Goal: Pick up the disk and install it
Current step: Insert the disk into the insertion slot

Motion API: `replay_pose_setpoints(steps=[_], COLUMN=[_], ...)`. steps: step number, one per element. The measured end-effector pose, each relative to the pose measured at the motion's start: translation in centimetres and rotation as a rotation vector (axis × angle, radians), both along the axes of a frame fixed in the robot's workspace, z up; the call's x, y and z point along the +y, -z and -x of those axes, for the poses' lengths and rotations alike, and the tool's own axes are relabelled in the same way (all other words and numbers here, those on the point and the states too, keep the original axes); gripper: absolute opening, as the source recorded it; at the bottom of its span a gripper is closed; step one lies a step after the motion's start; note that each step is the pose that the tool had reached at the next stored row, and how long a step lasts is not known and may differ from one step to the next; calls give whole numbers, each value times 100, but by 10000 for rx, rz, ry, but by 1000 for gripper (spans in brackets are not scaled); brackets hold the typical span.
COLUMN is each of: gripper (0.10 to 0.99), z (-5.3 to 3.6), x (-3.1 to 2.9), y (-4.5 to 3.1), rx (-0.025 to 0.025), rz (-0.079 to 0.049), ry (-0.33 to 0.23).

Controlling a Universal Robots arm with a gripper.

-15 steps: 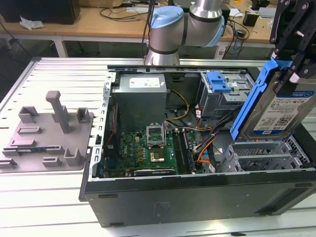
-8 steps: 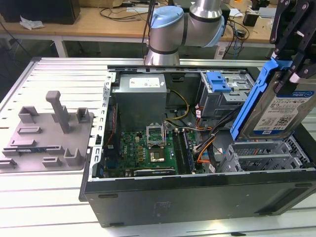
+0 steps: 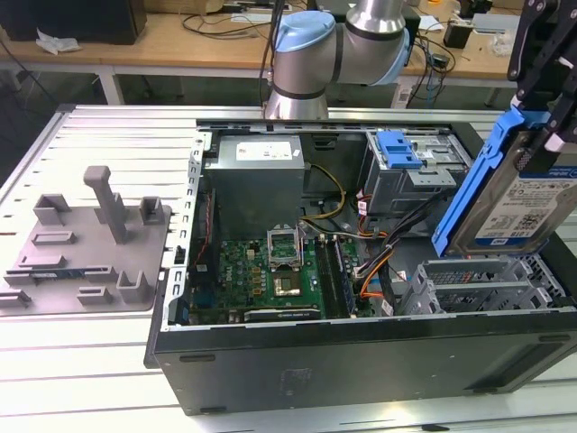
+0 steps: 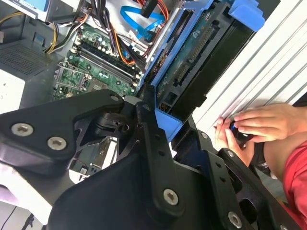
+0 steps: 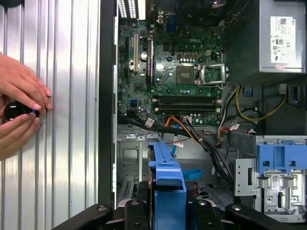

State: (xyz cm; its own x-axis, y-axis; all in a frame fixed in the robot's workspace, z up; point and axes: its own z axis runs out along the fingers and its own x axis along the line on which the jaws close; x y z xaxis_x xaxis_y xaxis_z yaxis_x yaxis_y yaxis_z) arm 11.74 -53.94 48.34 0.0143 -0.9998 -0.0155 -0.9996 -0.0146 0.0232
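You have the pick-up done: the black two-fingered claw (image 3: 544, 126) is clamped tight on the blue plastic carrier frame of the flat silver hard disk with the white-and-blue label (image 3: 530, 200), and both wrist views show its fingers (image 4: 152, 139) pinching that frame. The disk hangs on edge, tilted, just above the grey metal drive cage (image 3: 487, 284) at the exterior view's right end of the open black computer case (image 3: 361, 361), and it is seated in no bay, so the install itself is not yet done. A person's hands (image 5: 21, 108) rest on the ribbed metal table (image 5: 67, 158) beside the case.
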Motion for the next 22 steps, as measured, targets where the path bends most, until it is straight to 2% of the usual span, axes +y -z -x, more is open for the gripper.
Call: replay_pose_setpoints(steps=[22], gripper=[369], z=[-4], x=[-35], y=[21], rx=[-2], rz=[-1], ry=[-213])
